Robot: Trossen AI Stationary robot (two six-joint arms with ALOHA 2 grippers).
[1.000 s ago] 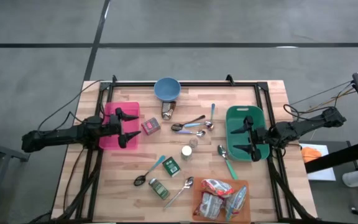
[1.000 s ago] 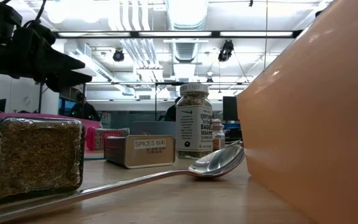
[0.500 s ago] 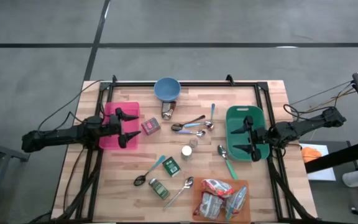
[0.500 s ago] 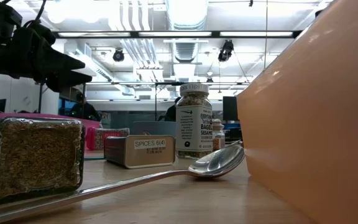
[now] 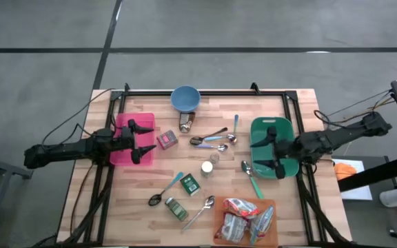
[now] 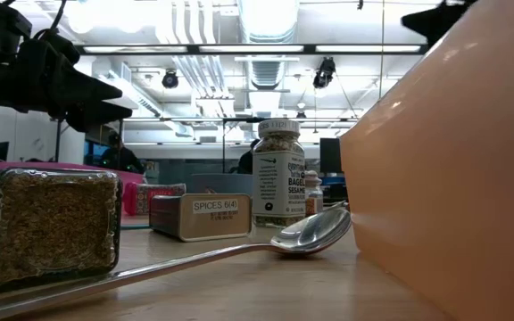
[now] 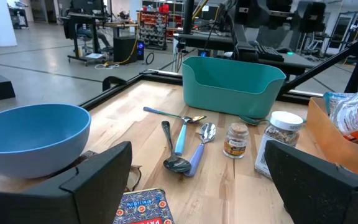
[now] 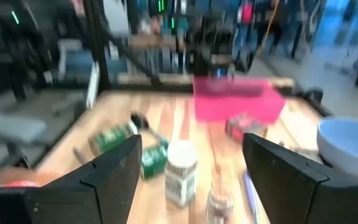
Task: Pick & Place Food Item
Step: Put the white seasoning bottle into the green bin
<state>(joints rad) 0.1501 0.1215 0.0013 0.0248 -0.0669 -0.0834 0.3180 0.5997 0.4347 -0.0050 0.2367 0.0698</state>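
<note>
The right gripper [image 5: 269, 153] hangs over the green bin [image 5: 262, 127] at the table's right side, its two fingers spread apart with nothing between them. The left gripper [image 5: 138, 140] hovers at the inner edge of the pink bin [image 5: 122, 153] on the left side, jaws wide and empty too. From above, the things between the two grippers are laid out plainly: a blue bowl [image 5: 185, 98] at the far edge, a small jar [image 5: 185, 122] lying just below it, a red spice tin [image 5: 167, 139], a cluster of spoons [image 5: 212, 138] in the middle, an upright spice jar [image 5: 207, 168], a green tin [image 5: 189, 184], and a second green jar [image 5: 176, 208] near the front. The food items, wrapped packets [image 5: 243, 218], lie in an orange tray [image 5: 222, 235] at the front right, well apart from both grippers. The left wrist view adds what the overhead cannot: the bin's upright walls [image 7: 232, 85], the bowl's depth [image 7: 31, 135], and the packets [image 7: 357, 116] sticking up over the tray's rim. The right wrist view looks back across the table to the pink bin [image 8: 238, 99], with a white-capped jar [image 8: 180, 170] in front. The low view shows the tray's orange wall [image 6: 453, 169], a spoon [image 6: 306, 234], a labelled tin [image 6: 200, 216], and the seasoning jar [image 6: 278, 173].
</note>
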